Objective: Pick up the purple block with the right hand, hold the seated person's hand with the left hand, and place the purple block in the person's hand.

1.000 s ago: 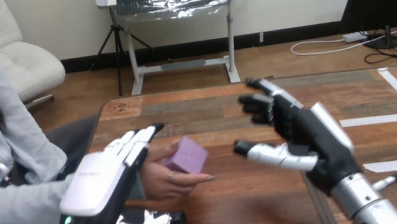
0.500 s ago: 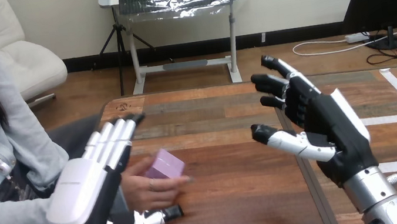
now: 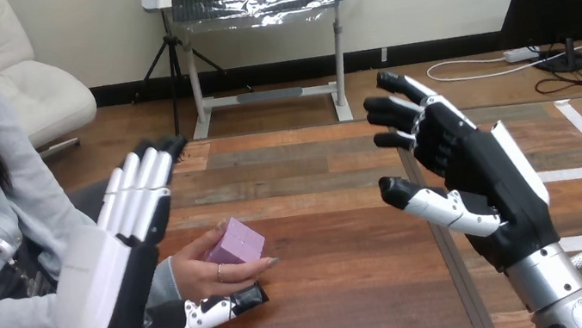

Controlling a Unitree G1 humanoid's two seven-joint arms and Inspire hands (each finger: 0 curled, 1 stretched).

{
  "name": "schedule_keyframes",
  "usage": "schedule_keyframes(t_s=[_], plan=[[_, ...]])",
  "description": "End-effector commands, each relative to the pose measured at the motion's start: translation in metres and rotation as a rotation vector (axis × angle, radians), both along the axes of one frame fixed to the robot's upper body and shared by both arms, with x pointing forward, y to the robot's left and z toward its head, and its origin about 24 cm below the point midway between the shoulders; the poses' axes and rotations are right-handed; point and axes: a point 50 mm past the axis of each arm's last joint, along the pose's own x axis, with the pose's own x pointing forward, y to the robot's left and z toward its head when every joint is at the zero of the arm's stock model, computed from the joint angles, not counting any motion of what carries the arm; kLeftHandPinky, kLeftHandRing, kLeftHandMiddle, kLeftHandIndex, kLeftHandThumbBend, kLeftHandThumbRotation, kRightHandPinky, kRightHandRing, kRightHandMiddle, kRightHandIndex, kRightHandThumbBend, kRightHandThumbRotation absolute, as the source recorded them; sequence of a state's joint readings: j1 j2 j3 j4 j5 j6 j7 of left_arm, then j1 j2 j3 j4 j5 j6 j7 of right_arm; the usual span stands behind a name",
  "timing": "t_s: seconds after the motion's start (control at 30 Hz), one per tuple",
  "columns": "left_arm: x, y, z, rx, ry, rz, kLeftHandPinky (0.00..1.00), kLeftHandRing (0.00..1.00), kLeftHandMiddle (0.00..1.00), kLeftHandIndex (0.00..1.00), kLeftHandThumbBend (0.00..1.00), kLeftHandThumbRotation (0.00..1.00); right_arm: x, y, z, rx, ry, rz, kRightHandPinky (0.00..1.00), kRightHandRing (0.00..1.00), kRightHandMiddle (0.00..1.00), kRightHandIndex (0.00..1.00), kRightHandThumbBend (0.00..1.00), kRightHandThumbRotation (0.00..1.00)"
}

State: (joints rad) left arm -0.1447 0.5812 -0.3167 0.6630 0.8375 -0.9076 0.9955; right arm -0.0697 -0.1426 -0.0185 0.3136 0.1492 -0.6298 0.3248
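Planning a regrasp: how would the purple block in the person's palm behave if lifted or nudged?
The purple block looks a rigid cube with flat faces, so it would likely slide or tip, not roll. It lies tilted on the person's hand, so a nudge might topple it off.

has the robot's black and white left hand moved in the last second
Yes. The left hand has risen and swung toward the view's left: its fingertips now reach the wooden table's far edge, where earlier they stopped short of it.

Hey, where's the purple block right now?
Head view, left of centre: the purple block rests in the person's hand, just right of the robot's left hand.
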Motion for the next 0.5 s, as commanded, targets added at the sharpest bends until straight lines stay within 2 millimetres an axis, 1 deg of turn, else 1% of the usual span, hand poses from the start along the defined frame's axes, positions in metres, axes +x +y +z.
schedule_keyframes(t_s=[0.0, 0.27, 0.47], plan=[[0.007, -0.007, 0.020, -0.081, -0.150, -0.053, 0.97, 1.00, 1.00, 1.00, 1.00, 0.62, 0.009, 0.005, 0.023, 0.041, -0.140, 0.008, 0.80, 0.85, 0.85, 0.88, 1.00, 0.49], [-0.001, -0.012, 0.020, -0.150, -0.194, -0.101, 0.94, 1.00, 1.00, 1.00, 1.00, 0.64, 0.005, 0.006, 0.023, 0.056, -0.179, 0.020, 0.80, 0.84, 0.85, 0.87, 1.00, 0.52], [-0.006, -0.018, 0.021, -0.211, -0.224, -0.145, 0.93, 1.00, 1.00, 1.00, 1.00, 0.65, 0.001, 0.007, 0.022, 0.069, -0.190, 0.031, 0.79, 0.83, 0.85, 0.87, 1.00, 0.53]])
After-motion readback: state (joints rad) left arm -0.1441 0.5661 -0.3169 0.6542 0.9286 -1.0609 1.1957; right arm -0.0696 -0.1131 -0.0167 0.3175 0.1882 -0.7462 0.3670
